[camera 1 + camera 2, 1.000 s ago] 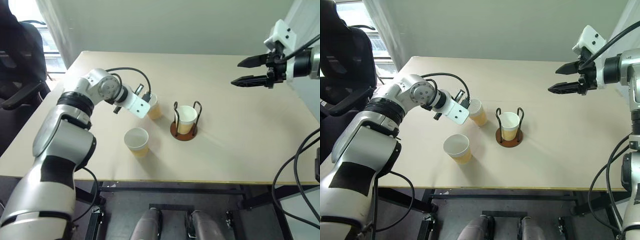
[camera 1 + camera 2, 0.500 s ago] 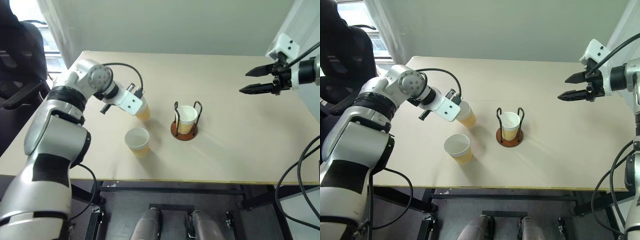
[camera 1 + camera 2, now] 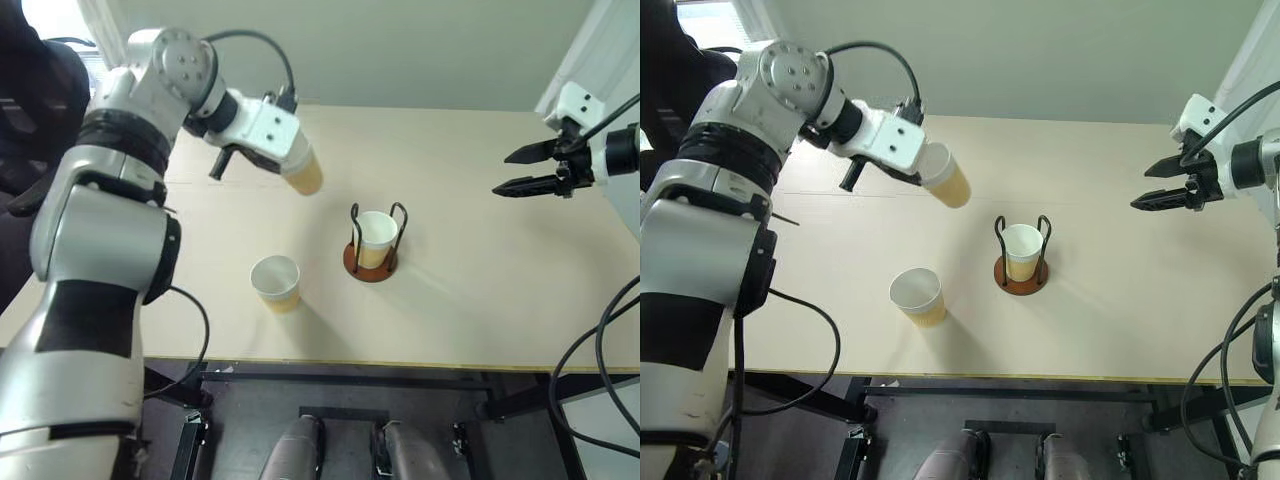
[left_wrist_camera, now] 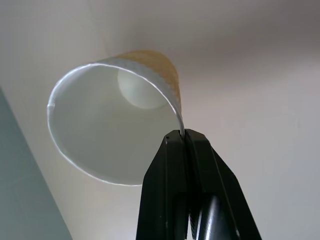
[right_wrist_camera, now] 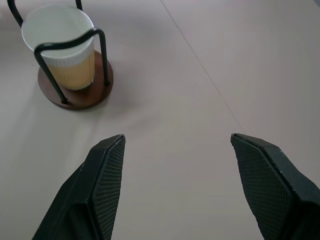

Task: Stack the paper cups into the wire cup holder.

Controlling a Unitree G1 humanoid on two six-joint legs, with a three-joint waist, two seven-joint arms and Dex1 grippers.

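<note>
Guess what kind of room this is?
Likely an office or lab test bench: a plain beige table against a bare wall, a black office chair by a bright window and the robot's loose cables hanging beside the table.

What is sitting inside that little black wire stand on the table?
One paper cup stands upright inside the wire cup holder, its white inside empty. The cup hides the middle of the holder's brown base and whatever might lie under it.

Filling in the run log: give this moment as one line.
left pincer: shut on lifted cup rim | right pincer: open, empty | wire cup holder: one cup | table: one loose cup
</note>
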